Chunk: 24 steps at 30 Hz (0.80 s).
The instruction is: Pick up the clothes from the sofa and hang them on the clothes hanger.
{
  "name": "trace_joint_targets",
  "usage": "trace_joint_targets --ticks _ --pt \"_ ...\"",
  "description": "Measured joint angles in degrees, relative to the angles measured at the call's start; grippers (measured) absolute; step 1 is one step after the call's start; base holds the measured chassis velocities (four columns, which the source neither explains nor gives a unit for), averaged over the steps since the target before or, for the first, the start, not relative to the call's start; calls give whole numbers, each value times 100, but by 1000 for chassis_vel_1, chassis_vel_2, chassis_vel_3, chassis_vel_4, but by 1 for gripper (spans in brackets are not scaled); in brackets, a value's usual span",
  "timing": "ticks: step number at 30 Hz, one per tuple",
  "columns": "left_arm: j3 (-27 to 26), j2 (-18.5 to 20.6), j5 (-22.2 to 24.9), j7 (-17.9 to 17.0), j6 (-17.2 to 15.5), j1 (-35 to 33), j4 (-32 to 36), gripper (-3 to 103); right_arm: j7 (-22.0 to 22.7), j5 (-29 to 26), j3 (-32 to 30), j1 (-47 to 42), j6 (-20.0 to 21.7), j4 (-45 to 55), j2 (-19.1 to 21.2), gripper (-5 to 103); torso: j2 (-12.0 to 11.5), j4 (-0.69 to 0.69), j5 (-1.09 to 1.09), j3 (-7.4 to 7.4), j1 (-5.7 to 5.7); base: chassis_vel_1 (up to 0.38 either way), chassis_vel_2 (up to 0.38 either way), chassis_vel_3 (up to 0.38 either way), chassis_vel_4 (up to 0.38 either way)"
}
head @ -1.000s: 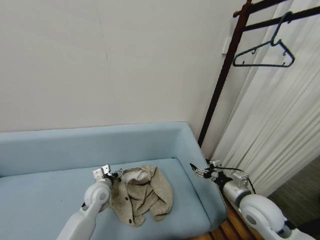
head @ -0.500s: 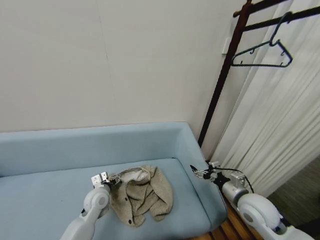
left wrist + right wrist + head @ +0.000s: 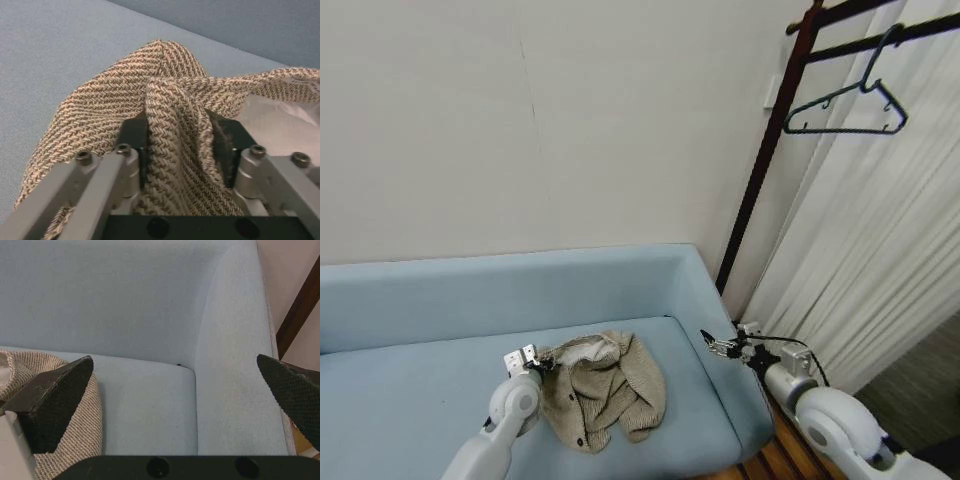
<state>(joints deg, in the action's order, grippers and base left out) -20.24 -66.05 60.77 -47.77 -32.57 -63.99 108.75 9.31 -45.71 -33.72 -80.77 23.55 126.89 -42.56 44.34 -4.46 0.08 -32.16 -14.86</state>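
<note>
Pinching a fold of the beige knit cardigan (image 3: 605,395) tight in the left gripper (image 3: 535,362) jaws, lower middle of the frame on the blue sofa (image 3: 420,300) seat; holding the right gripper (image 3: 718,346) jaws spread wide and empty, lower right by the armrest; hanger (image 3: 848,108) way up top right

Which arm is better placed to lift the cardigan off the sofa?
Left. The left gripper is shut on a fold of the knit cardigan on the sofa; the right gripper hangs open over the armrest, apart from it.
</note>
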Motion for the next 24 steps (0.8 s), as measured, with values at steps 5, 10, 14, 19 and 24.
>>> trace_joint_targets --ticks 5,10,14,19,24 --pt "15 -7 -58 29 23 -5 -32 16 3 -22 -12 7 0 11 -2 100 0 0 0 0 0 0 0 0 0" --pt "16 107 -115 83 48 -69 118 4 122 -199 -12 83 57 87 37 100 0 -1 0 0 0 0 0 0 0" --pt "10 340 -430 341 142 -244 363 4 583 -583 309 350 188 143 17 100 0 -1 -1 0 0 0 0 0 0" --pt "-93 716 -846 846 363 -605 729 4 1581 -1098 1454 1216 262 -23 -255 100 0 -1 -2 0 0 0 0 0 0" --pt "-309 1092 -1215 1459 643 -936 1118 4 2269 -1401 2821 2204 269 -418 -938 100 -1 2 -1 0 0 0 0 0 0"
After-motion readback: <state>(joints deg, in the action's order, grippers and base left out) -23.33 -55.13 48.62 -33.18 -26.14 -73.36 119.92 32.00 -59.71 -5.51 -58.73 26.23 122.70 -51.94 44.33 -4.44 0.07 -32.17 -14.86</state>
